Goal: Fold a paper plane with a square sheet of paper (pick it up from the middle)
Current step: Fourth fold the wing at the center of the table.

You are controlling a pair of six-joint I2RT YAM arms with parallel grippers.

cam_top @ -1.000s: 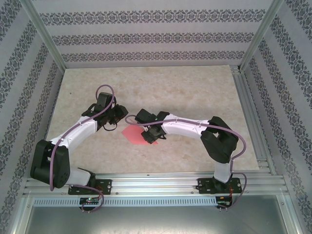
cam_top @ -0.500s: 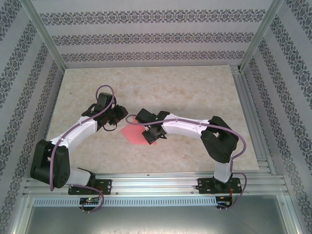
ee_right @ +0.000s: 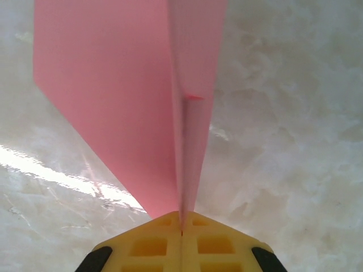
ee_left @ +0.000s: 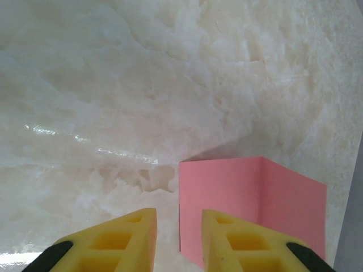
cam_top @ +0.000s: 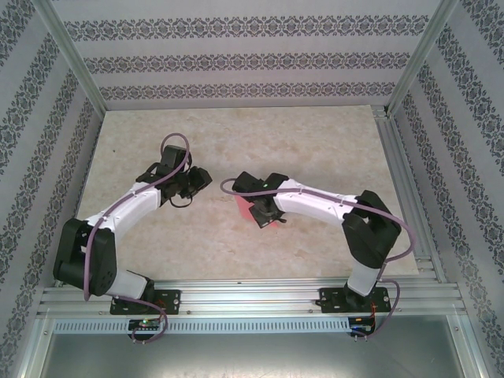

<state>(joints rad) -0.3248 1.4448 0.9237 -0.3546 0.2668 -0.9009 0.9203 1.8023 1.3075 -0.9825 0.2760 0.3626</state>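
Over the table [cam_top: 315, 134], your right claw [ee_right: 181, 225] now grips the lifted pink sheet [ee_right: 108, 85], already folded; your left claw [ee_left: 178, 224] hangs slightly open, empty

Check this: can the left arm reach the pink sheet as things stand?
Probably yes: the sheet stands just ahead of the open left fingers with nothing between; the right fingers pinch its fold.

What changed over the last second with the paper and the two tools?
The right tool closed on the paper, pinching it at the middle, and carried it to the right over the table. The sheet lay flat before and is now bent along a crease. The left tool shifted slightly right and away. It stayed open, holding nothing.
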